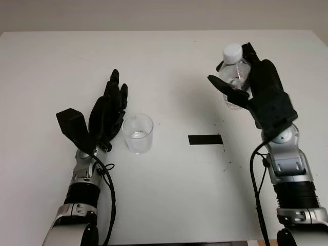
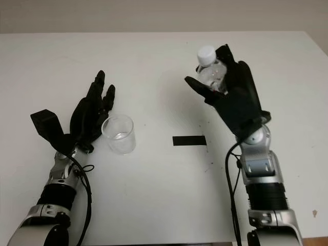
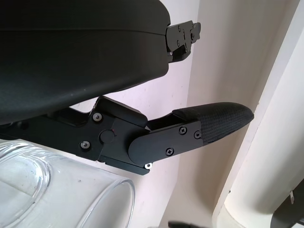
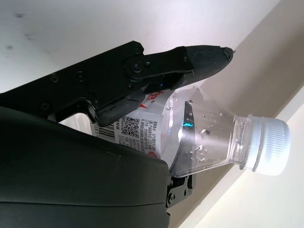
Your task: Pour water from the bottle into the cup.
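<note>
Nearest the robot, both arms rise from the bottom edge onto the white table. A strip of black tape lies on the table between the arms, a little right of centre.

The cup, clear plastic with a little water in its bottom, stands upright on the table left of the tape. The left hand sits just beside it on its left, released and holding nothing; whether it touches the cup wall cannot be told. In the left wrist view the cup's rim shows close under that hand's fingers.

Farther back on the right, the right hand is grasping the bottle, lifted off the table. The bottle is clear, its white cap on and pointing away from the robot, tilted slightly left. The right wrist view shows fingers wrapped across the labelled body, with droplets inside the bottle's shoulder. Bottle and cup are well apart.
</note>
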